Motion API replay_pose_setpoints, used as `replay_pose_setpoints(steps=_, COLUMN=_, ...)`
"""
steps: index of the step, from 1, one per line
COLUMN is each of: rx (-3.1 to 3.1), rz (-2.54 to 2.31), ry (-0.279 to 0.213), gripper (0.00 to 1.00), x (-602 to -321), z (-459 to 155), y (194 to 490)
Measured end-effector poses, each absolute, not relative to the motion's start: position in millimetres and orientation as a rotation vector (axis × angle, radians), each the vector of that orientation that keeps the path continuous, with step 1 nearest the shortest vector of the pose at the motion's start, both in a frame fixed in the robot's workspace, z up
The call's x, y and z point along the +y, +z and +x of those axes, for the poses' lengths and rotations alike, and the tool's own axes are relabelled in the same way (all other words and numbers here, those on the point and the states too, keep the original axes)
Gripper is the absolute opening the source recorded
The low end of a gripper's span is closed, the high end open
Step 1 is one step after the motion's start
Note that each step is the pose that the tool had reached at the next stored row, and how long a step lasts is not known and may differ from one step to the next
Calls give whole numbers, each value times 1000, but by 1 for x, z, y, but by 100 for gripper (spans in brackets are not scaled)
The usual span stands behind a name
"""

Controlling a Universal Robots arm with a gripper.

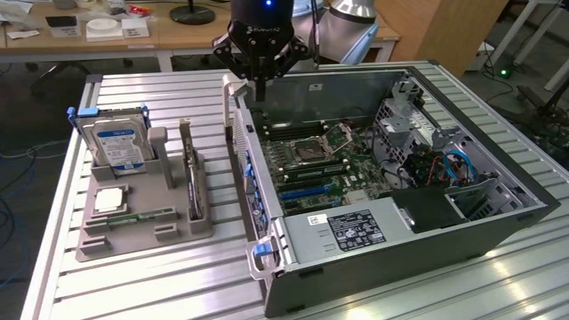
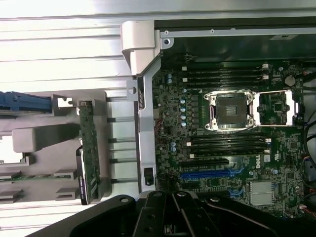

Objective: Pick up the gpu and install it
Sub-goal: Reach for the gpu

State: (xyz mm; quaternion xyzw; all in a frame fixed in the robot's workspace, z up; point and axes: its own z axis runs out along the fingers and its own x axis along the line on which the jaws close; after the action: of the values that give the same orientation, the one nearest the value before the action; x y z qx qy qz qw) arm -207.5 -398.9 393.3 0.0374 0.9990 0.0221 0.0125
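Black open-sided PC case (image 1: 400,267) sits closest, on the slatted aluminium table (image 1: 160,287). Black gripper (image 1: 260,95) hangs clenched, empty, over its far edge. Wrist view: green flat gpu (image 2: 89,148) stands edge-up in the grey plastic holder (image 2: 118,131), near the case wall.

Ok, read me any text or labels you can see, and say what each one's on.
"DELL": printed on the motherboard, near its blue slot.
"ROBOTIQ": upside down and faint, on the gripper.
Too small to read: the hard drive's blue label.
Too small to read: the power supply sticker.
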Motion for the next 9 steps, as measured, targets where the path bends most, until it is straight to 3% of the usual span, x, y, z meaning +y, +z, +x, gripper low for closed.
replay_pose_setpoints(steps=9, rx=3114, rz=117, ry=69, gripper=10, x=-399, z=-215, y=393)
